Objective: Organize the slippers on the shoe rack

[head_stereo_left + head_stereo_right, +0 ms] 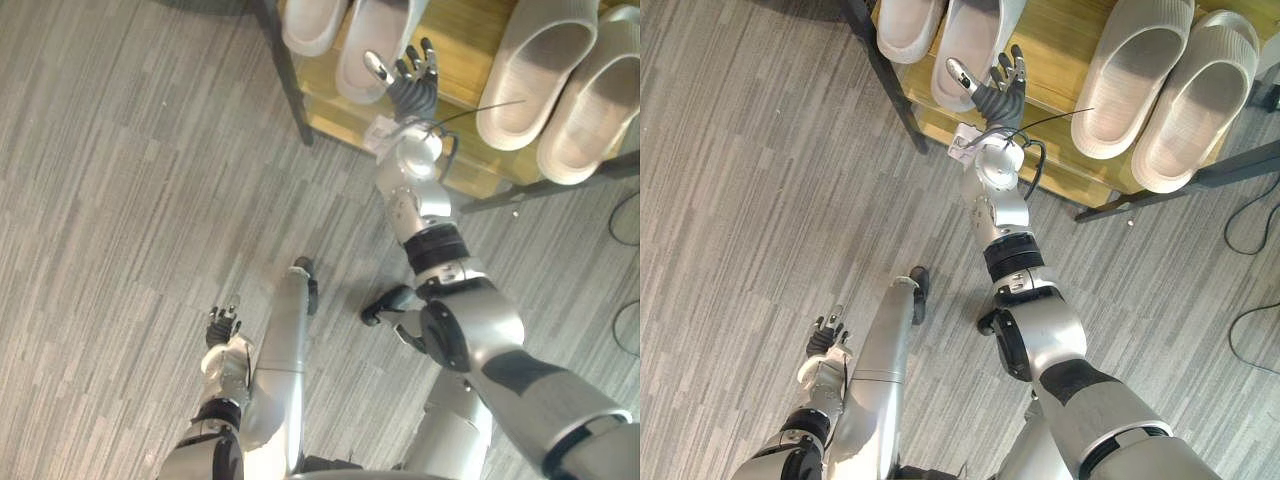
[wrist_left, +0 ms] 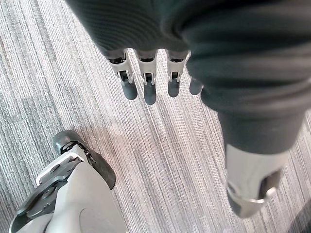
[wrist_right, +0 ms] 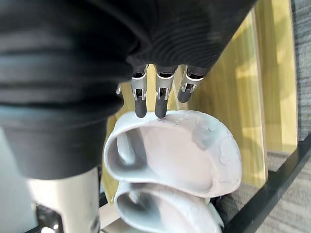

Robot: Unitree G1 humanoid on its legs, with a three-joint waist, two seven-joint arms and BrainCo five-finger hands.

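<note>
Grey wood-grain floor all round, planks on the diagonal.

Nearest: left hand. Hangs low at robot's left side over bare floor, well apart from the rack. Fingers straight & relaxed in left wrist view, slightly spread, thumb off to one side. Holds nothing, touches nothing.

Further out: right arm stretched fwd, right hand up at front of shoe rack. Fingers straight & splayed wide, thumb out toward the left, no grip on anything. Dark tips right at long side rim of white slipper; contact vs. hair's gap: cannot tell. Palm over wooden shelf edge, just beside that slipper.

Farthest: rack itself, w/ pale wooden shelf & dark metal frame, corner post slanting down to floor. Carries two pairs, all footbeds up, heel ends toward robot. Left pair white: the one at the fingertips plus second white slipper, side by side, v. close. Right pair white: inner white slipper & outer white slipper, side by side, angled a bit. Bare wood btwn the two pairs, right hand at that gap's left edge.
</note>
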